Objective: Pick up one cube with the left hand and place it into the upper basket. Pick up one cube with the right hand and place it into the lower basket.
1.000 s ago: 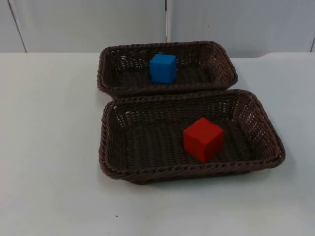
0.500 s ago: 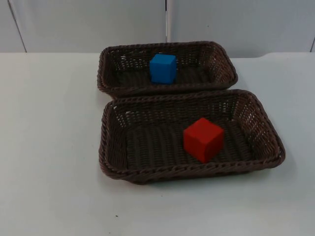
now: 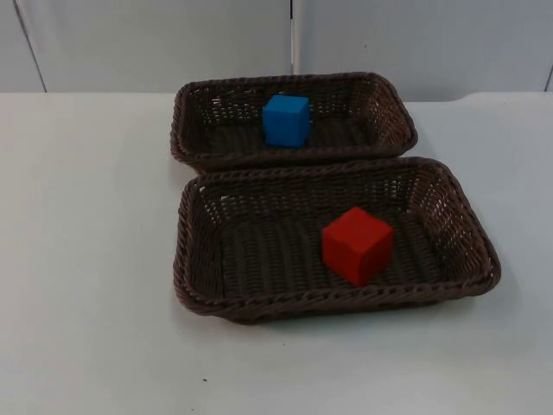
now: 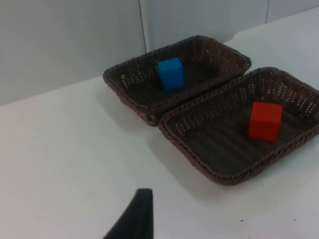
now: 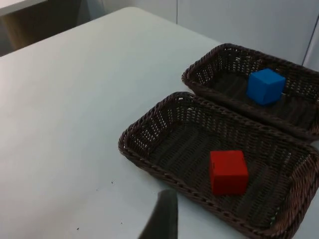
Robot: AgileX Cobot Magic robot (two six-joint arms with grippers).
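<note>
Your left gripper (image 4: pixel 135 219) hangs back over bare table, well short of the baskets, with one black fingertip showing and nothing between its fingers, though you cannot tell how wide it stands; your right gripper (image 5: pixel 164 219) waits likewise high above the table, well short of the lower basket (image 3: pixel 194 259), one fingertip visible, its opening just as hard to judge; beyond them, the blue cube (image 3: pixel 286 119) sits on the floor of the upper basket (image 3: pixel 186 130), and the red cube (image 3: pixel 356 245) rests in the lower basket, right of centre; the two baskets lie rim against rim on the white table (image 3: pixel 86 259); judged from this, both placements look done and nothing is left to pick up.
</note>
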